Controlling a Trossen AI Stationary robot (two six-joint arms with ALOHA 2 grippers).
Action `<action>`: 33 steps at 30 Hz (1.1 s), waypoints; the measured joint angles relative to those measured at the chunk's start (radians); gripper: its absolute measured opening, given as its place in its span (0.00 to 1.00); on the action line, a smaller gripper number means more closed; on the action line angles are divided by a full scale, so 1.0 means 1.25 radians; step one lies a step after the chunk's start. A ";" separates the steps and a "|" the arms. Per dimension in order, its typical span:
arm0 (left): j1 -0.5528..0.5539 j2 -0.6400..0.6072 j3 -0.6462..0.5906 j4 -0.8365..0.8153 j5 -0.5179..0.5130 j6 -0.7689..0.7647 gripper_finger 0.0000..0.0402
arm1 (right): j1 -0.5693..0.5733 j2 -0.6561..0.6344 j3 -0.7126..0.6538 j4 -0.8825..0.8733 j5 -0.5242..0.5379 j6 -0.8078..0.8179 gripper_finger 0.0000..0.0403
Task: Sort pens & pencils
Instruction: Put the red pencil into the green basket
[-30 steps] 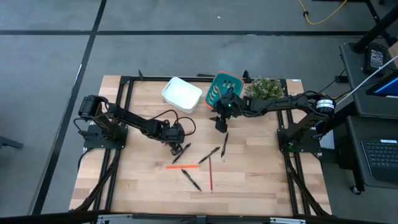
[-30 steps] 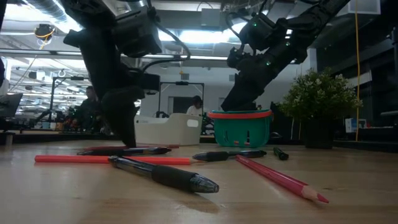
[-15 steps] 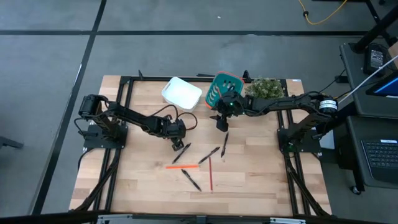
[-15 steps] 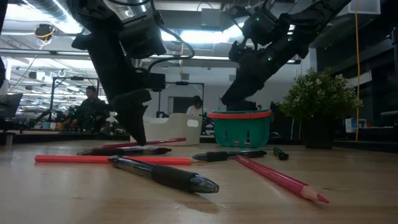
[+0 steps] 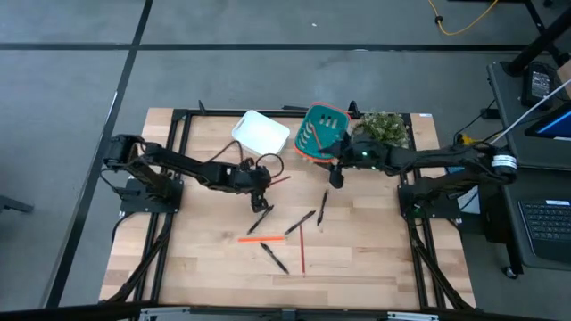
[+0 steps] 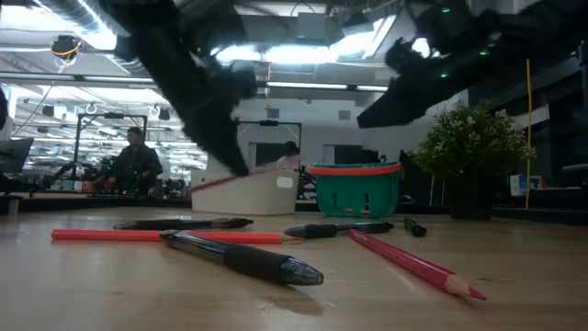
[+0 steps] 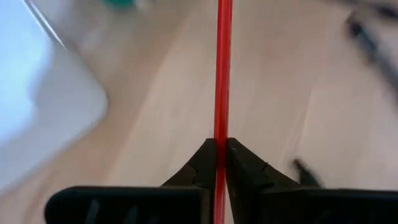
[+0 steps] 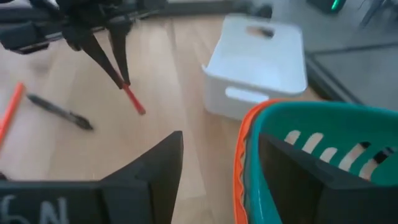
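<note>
My left gripper is shut on a red pencil, just near of the white bin. My right gripper is open and holds nothing; it hangs beside the teal basket, and in the right wrist view its fingers frame the basket's rim. Several black pens lie flat on the table, and so do an orange pencil and another red pencil. In the low view, one pen and the red pencil lie nearest the camera. My left gripper pinches the red pencil's shaft between its two fingertips, and the pencil runs on forward past them. The fingers point down at a slant. The pencil is lifted clear of the table, and its free end sticks out beyond the fingers.
The white bin and the teal basket stand side by side near the far edge. A potted plant is right of the basket. People show in the room behind. Bare wood lies along the near edge.
My left gripper has lifted the red pencil clear of the table and carried it up and toward the far edge, near the white bin. My right gripper has moved toward the table's right and has risen in the low view.
</note>
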 joint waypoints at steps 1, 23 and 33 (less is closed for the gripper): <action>0.000 -0.018 0.000 0.007 -0.005 0.015 0.04 | 0.000 -0.016 -0.022 0.029 0.000 0.008 0.52; 0.009 -0.111 -0.060 0.385 0.015 0.256 0.04 | 0.031 -0.055 -0.144 0.242 -0.167 0.188 0.52; 0.032 -0.111 -0.108 0.536 0.090 0.291 0.04 | 0.095 0.069 -0.142 0.499 -0.108 0.064 0.52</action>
